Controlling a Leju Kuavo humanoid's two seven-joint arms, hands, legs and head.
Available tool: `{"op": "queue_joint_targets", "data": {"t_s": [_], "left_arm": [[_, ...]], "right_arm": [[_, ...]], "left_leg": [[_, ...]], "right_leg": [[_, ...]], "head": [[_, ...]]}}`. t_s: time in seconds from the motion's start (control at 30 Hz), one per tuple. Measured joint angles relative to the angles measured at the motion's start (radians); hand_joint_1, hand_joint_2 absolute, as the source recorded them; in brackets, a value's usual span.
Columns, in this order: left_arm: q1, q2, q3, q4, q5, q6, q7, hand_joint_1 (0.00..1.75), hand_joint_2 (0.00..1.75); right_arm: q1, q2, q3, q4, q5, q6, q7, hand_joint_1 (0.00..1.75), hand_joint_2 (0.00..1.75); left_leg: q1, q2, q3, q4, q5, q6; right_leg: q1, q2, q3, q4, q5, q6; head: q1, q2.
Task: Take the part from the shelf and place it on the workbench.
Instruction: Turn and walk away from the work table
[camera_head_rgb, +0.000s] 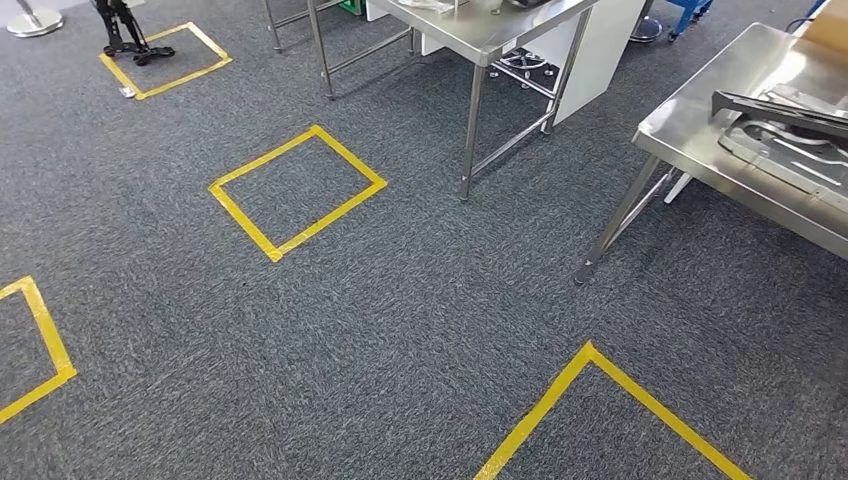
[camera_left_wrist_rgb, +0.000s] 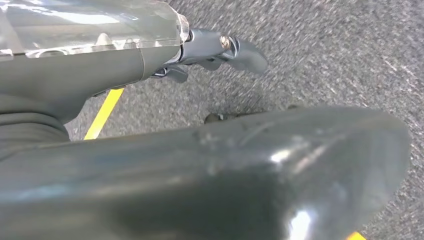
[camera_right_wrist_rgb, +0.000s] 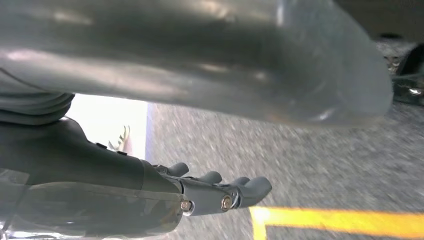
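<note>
A steel workbench (camera_head_rgb: 690, 120) stands at the right of the head view. Flat grey metal parts (camera_head_rgb: 785, 150) lie on its top, with a dark bar-shaped piece (camera_head_rgb: 770, 108) across them. My left hand (camera_left_wrist_rgb: 220, 50) hangs above the grey carpet in the left wrist view, its fingers apart and holding nothing. Over the carpet in the right wrist view, my right hand (camera_right_wrist_rgb: 225, 192) has its dark fingers stretched out, and nothing is in it. Both hands are far from the workbench.
A second steel table (camera_head_rgb: 480, 40) with thin legs stands at the top middle, a white cabinet (camera_head_rgb: 590, 60) behind it. Yellow tape squares (camera_head_rgb: 297, 190) mark the grey carpet. A dark stand (camera_head_rgb: 125, 35) sits in the far-left square.
</note>
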Motion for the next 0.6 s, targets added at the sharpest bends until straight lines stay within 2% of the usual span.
{"op": "queue_joint_targets", "data": {"t_s": [0.07,0.1,0.13,0.2,0.23,0.27,0.3,0.33,0.37,0.43,0.47,0.5,0.57,0.6], "left_arm": [[0.003,0.0,0.002,0.0,0.003,0.0,-0.001,0.0,0.0],[0.004,0.0,0.003,0.0,0.004,0.0,-0.001,0.0,0.0],[0.005,0.0,0.004,0.0,0.005,-0.002,-0.001,0.0,0.0],[0.004,0.0,0.005,0.0,0.006,-0.007,-0.002,0.0,0.0],[0.004,0.0,0.005,0.0,0.006,-0.011,-0.003,0.0,0.0],[0.003,-0.001,0.005,0.0,0.006,-0.015,-0.003,0.0,0.0],[0.004,-0.002,0.005,0.0,0.006,-0.018,-0.004,0.0,0.0],[0.005,-0.003,0.005,0.0,0.006,-0.02,-0.004,0.0,0.0],[0.006,-0.003,0.005,0.0,0.006,-0.021,-0.004,0.0,0.0],[0.002,-0.004,0.005,0.0,0.006,-0.023,-0.006,0.0,0.0],[-0.001,-0.005,0.005,0.0,0.006,-0.024,-0.009,0.0,0.0],[-0.004,-0.006,0.005,0.0,0.006,-0.024,-0.014,0.0,0.0],[-0.002,-0.006,0.005,0.0,0.006,-0.025,-0.021,0.0,0.0],[0.0,-0.007,0.005,0.0,0.006,-0.025,-0.022,0.0,0.0]], "right_arm": [[-0.003,0.0,0.001,0.0,0.0,0.0,0.0,0.0,0.0],[-0.005,0.0,0.001,0.0,0.0,0.0,0.0,0.0,0.0],[-0.006,0.0,0.001,0.0,0.0,0.0,0.001,0.0,0.0],[-0.003,-0.001,0.001,0.0,0.0,-0.001,0.003,0.0,0.0],[-0.001,-0.001,0.001,0.0,-0.001,-0.001,0.004,0.0,0.0],[0.001,-0.001,0.001,0.0,-0.002,-0.001,0.006,0.0,0.0],[0.001,-0.001,0.001,0.0,-0.002,-0.001,0.007,0.0,0.0],[0.001,-0.001,0.001,0.001,-0.002,0.0,0.008,0.0,0.0],[0.0,-0.001,0.001,0.001,-0.002,0.0,0.008,0.0,0.0],[-0.003,-0.001,0.001,0.0,-0.002,0.001,0.01,0.0,0.0],[-0.004,-0.001,0.001,0.0,-0.001,0.002,0.01,0.0,0.0],[-0.006,-0.001,0.001,-0.001,-0.001,0.002,0.011,0.0,0.0],[-0.009,0.0,0.001,-0.001,0.0,0.003,0.012,0.0,0.0],[-0.011,0.0,0.001,-0.001,0.0,0.003,0.013,0.0,0.0]], "left_leg": [[0.002,-0.018,-0.008,-0.003,0.01,-0.016],[0.001,-0.01,-0.013,0.001,0.006,-0.021],[-0.001,0.011,-0.024,0.019,-0.012,-0.026],[-0.002,0.072,-0.064,0.115,-0.086,-0.031],[0.0,0.089,-0.087,0.182,-0.128,-0.035],[0.002,0.097,-0.101,0.237,-0.157,-0.038],[0.004,0.101,-0.099,0.263,-0.168,-0.041],[0.007,0.104,-0.077,0.25,-0.163,-0.044],[0.008,0.111,-0.035,0.199,-0.143,-0.046],[0.009,0.154,0.063,0.055,-0.111,-0.042],[0.007,0.172,0.093,0.007,-0.103,-0.034],[0.004,0.183,0.105,-0.016,-0.101,-0.025],[0.0,0.167,0.097,-0.018,-0.087,-0.006],[0.0,0.16,0.092,-0.021,-0.076,0.001]], "right_leg": [[0.0,-0.021,-0.004,-0.005,0.011,-0.006],[-0.002,-0.034,-0.004,-0.012,0.018,-0.011],[-0.003,-0.049,-0.006,-0.019,0.026,-0.019],[0.0,-0.081,-0.016,-0.026,0.039,-0.03],[0.003,-0.098,-0.024,-0.024,0.042,-0.033],[0.006,-0.115,-0.032,-0.021,0.045,-0.033],[0.008,-0.131,-0.041,-0.018,0.048,-0.032],[0.008,-0.146,-0.049,-0.013,0.051,-0.03],[0.009,-0.159,-0.056,-0.008,0.053,-0.027],[0.011,-0.183,-0.067,0.006,0.054,-0.02],[0.011,-0.193,-0.068,0.011,0.054,-0.015],[0.011,-0.202,-0.068,0.014,0.055,-0.008],[0.008,-0.217,-0.066,0.012,0.064,0.007],[0.004,-0.208,-0.067,0.015,0.062,0.015]], "head": [[0.0,0.0],[0.0,0.0],[-0.002,0.0],[-0.005,0.0],[-0.006,0.0],[-0.006,0.0],[-0.006,0.0],[-0.006,0.0],[-0.006,0.0],[-0.006,0.0],[-0.005,0.0],[-0.004,0.0],[-0.002,0.0],[-0.003,0.0]]}}
